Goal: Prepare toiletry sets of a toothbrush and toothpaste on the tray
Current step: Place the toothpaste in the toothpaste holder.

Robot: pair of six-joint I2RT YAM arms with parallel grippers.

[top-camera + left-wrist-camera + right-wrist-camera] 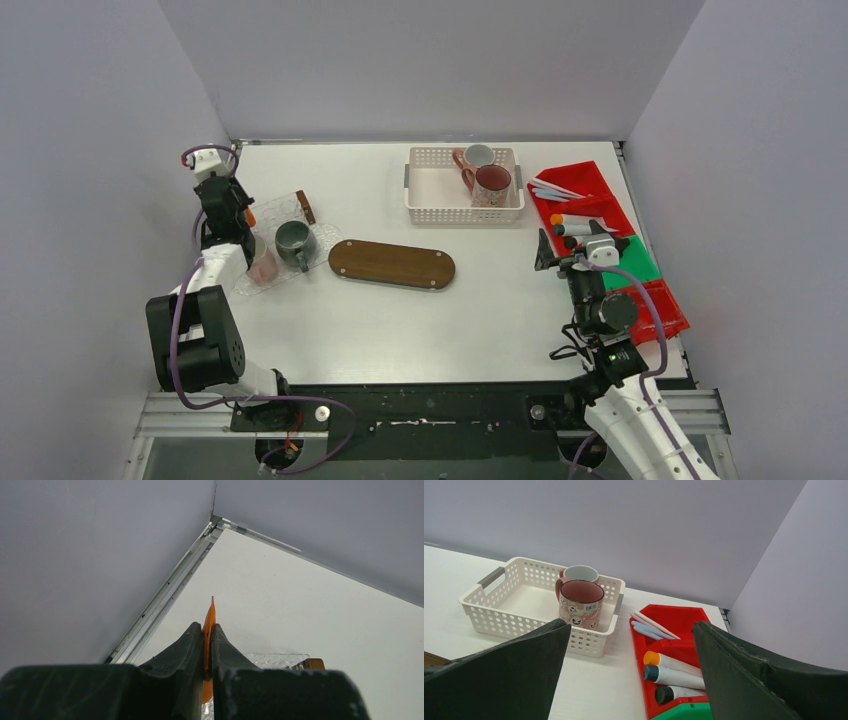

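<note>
My left gripper (pixel 243 215) is shut on a slim orange toothbrush (pixel 211 612), whose pointed end sticks up past the fingertips. It hangs over the left end of a clear tray (pixel 322 240), where a dark green mug (pixel 293 240) and a pinkish mug (pixel 263 266) stand. A maroon mug (pixel 580 602) and a white mug with a pink handle (pixel 580 573) sit in a white basket (pixel 499 610). Toothpaste tubes (pixel 674 676) and more toothbrushes (pixel 651 626) lie in a red bin (pixel 674 617). My right gripper (pixel 631 625) stands open and empty, near that bin.
An oval wooden board (pixel 392 264) lies mid-table between the clear tray and the basket. A green bin (pixel 630 262) sits among the red ones along the right edge. Grey walls close in on the left, back and right.
</note>
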